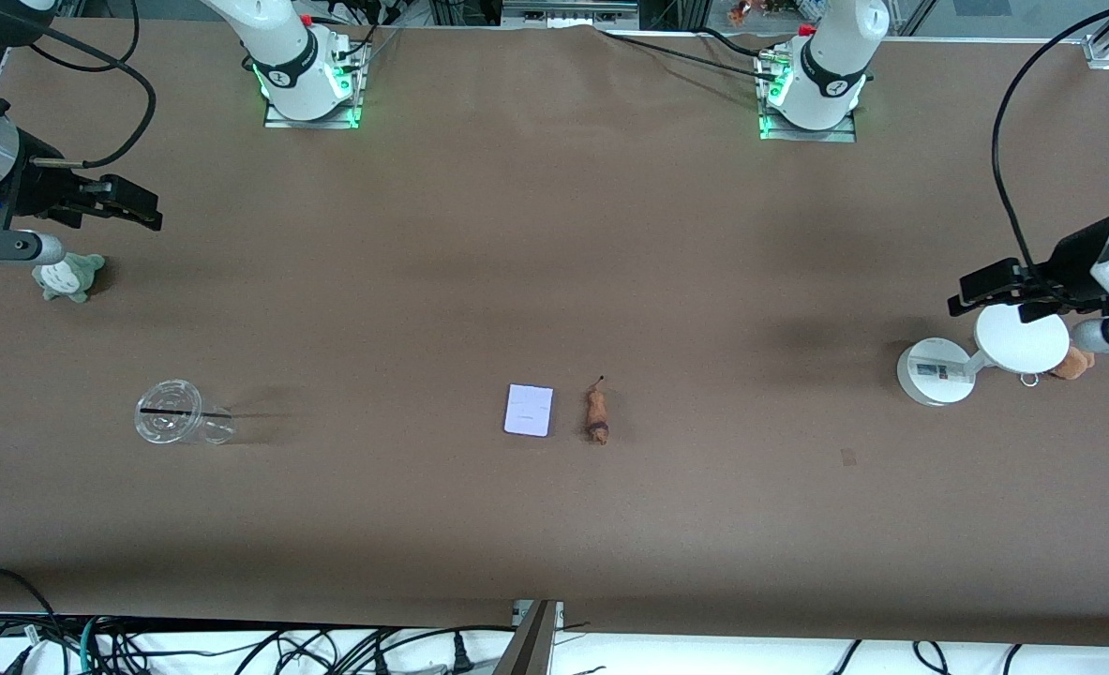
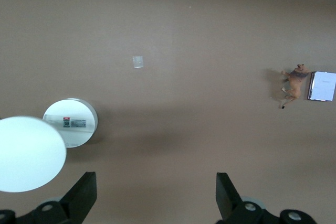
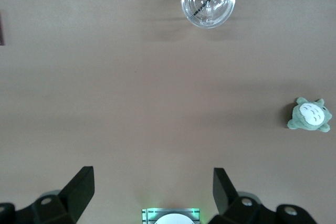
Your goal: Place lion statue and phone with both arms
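A small flat pale lavender-white rectangular phone [image 1: 529, 411] and a tiny elongated orange-brown lion statue [image 1: 597, 416] are seen lying just beside each other, apart, near the middle of the brown-covered table [image 1: 554, 234], the lion toward the left arm's end. The left gripper [image 1: 971, 292] is held in the air over that end of the table, fingers spread wide with nothing between them, above a white round-based desk lamp [image 1: 938, 371]; a brown plush bear [image 1: 1075, 362] is partly hidden beside the lamp. The right gripper [image 1: 146, 214] is held over the right arm's end, its fingers likewise spread and empty, near a grey-green plush toy [image 1: 68, 277]. A clear plastic cup with a black straw [image 1: 177, 422] is shown standing nearer the front camera than the plush toy
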`<state>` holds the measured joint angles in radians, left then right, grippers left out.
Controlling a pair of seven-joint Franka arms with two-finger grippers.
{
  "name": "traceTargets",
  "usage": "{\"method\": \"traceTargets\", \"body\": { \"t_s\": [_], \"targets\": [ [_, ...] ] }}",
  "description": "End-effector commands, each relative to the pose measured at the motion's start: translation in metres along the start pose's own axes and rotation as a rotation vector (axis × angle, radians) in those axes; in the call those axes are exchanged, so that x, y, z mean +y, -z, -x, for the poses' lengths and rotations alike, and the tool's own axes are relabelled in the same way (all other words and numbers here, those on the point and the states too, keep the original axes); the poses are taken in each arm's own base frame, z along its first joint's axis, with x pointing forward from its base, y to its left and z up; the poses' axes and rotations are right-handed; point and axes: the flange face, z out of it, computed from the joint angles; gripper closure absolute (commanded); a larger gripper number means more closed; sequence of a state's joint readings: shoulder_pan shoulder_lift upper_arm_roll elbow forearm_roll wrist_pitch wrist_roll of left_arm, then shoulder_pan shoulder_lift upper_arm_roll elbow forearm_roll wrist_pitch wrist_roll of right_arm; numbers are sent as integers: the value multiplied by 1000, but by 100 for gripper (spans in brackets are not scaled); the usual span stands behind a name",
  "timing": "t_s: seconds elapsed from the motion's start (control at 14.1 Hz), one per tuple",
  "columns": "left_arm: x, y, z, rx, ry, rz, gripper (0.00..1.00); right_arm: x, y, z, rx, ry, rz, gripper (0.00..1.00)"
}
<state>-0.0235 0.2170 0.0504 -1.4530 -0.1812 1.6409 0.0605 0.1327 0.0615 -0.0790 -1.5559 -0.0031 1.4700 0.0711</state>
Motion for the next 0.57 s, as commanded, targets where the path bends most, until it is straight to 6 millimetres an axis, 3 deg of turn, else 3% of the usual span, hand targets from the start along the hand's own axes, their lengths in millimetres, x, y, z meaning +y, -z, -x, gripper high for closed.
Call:
{"method": "traceTargets", "body": {
  "t_s": [0.0, 0.35, 0.5],
  "targets": [
    [51, -12, -19, -9, -27, -29, 0, 1, 5, -2, 1, 1, -16, 0],
    [126, -71, -47, -57, 135, -44, 0, 1, 5, -2, 1, -1, -16, 0],
    [174, -84, -45, -58, 137, -52, 0, 1, 5, -2, 1, -1, -16, 0]
  ]
}}
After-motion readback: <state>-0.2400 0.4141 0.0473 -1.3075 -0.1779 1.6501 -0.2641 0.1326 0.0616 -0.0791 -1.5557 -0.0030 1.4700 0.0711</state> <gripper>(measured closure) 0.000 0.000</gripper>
